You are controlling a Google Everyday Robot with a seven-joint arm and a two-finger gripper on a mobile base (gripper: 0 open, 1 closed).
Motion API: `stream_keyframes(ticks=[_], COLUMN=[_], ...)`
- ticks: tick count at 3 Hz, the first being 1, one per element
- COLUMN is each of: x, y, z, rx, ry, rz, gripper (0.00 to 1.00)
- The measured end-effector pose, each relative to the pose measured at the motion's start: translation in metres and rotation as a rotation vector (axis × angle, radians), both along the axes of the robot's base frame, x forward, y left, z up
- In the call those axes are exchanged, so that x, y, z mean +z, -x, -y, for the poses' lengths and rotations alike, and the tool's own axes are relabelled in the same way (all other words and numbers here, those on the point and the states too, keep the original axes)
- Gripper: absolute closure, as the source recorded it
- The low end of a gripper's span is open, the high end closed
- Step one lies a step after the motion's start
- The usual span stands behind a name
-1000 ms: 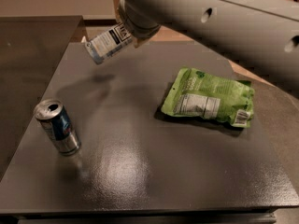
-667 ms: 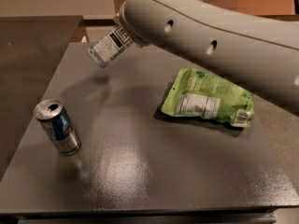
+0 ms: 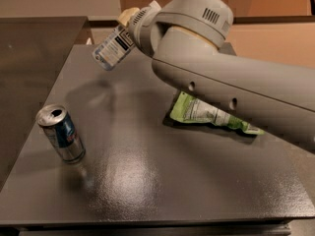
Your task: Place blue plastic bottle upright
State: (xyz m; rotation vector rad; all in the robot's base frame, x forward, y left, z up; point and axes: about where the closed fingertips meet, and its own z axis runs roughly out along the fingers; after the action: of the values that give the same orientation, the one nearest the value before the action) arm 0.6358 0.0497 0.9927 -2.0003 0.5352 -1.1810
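Note:
The blue plastic bottle (image 3: 113, 47) is held in the air above the far left part of the dark table (image 3: 147, 181). It is tilted, its base pointing down-left, its cap end hidden at the gripper. My gripper (image 3: 132, 22) is at the end of the big grey arm (image 3: 216, 77) and is shut on the bottle's upper end. The bottle's shadow lies on the table below it.
A blue-and-silver drink can (image 3: 61, 133) stands upright near the table's left edge. A green snack bag (image 3: 204, 114) lies to the right of centre, partly hidden by the arm. A second dark table (image 3: 34, 48) stands at the left.
The arm has swung forward and to the right, now covering more of the green bag. The bottle stays held and tilted, turned slightly more upright.

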Motion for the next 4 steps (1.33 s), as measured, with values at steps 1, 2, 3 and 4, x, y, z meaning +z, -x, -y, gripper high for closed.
stream_keyframes(ticks=[1, 2, 3, 4], x=[0.017, 0.016, 0.028, 0.035], y=[0.004, 0.004, -0.001, -0.009], z=[-0.016, -0.017, -0.019, -0.019], rx=[0.057, 0.057, 0.113, 0.185], ry=[-0.045, -0.045, 0.02, 0.157], rz=[0.059, 0.059, 0.139, 0.257], gripper=[1.0, 1.0, 1.0, 1.0])
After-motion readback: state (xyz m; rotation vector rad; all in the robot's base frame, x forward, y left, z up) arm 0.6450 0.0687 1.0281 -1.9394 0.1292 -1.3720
